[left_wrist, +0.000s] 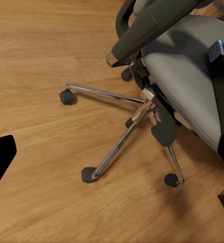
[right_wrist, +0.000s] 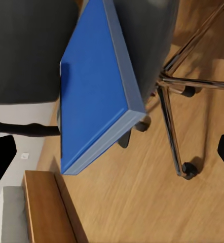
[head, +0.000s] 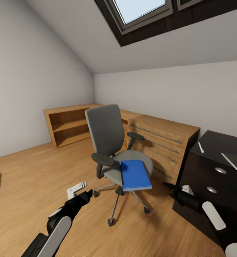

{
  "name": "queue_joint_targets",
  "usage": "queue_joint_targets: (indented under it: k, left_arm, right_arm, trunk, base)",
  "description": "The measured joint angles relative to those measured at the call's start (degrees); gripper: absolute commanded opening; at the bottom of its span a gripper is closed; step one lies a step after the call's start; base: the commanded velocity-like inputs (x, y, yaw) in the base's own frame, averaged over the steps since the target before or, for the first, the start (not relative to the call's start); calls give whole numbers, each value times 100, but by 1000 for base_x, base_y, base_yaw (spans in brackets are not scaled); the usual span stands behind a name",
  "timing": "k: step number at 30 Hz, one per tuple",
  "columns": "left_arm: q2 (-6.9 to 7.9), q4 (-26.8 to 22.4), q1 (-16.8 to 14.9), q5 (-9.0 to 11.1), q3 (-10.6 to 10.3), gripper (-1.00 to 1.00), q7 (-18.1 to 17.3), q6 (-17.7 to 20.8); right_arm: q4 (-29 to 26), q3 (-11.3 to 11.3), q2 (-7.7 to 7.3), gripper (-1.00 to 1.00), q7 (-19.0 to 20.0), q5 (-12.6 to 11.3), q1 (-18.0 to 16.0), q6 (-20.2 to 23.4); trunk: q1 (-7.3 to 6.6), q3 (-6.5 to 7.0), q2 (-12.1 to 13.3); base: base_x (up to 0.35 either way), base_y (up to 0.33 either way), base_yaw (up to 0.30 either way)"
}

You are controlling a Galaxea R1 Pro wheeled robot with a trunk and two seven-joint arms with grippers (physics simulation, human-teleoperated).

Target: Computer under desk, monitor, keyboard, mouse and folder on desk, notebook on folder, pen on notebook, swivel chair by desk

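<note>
The grey swivel chair (head: 109,142) stands in the middle of the wood floor, apart from the black desk (head: 207,178) at the right. A bright-blue folder (head: 134,174) lies on its seat and overhangs the front edge. The pen (head: 200,147) and the grey-white notebook (head: 235,162) lie apart on the desk top. My left gripper (head: 79,189) hovers open, low and left of the chair base (left_wrist: 127,129). My right gripper (head: 172,186) is open just right of the seat, and the folder (right_wrist: 94,86) is close ahead between its dark fingers (right_wrist: 0,162).
A low light-wood drawer cabinet (head: 164,142) stands behind the chair along the far wall. It joins an open wooden shelf unit (head: 66,125) in the corner. A skylight (head: 141,10) sits in the sloped ceiling. Open floor (head: 29,178) lies to the left.
</note>
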Motion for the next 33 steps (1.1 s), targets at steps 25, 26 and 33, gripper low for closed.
queue_joint_targets:
  k: [25, 26, 33]
  left_arm:
    - [-2, -373, 307, 62, 39, 100, 87, 17]
    - [-3, -372, 307, 62, 39, 100, 88, 17]
    - [-4, -359, 307, 55, 62, 100, 96, 15]
  right_arm:
    - [-1, -25, 359, 100, 7, -364, 0, -63]
    - [-1, -26, 363, 100, 8, -366, 0, -63]
    - [-1, -31, 374, 100, 14, -369, 0, -64]
  trunk:
    - [549, -449, -1003]
    - [571, -467, -1043]
    - [725, -592, -1324]
  base:
    - [0, 0, 0]
    - [0, 0, 0]
    - [0, 0, 0]
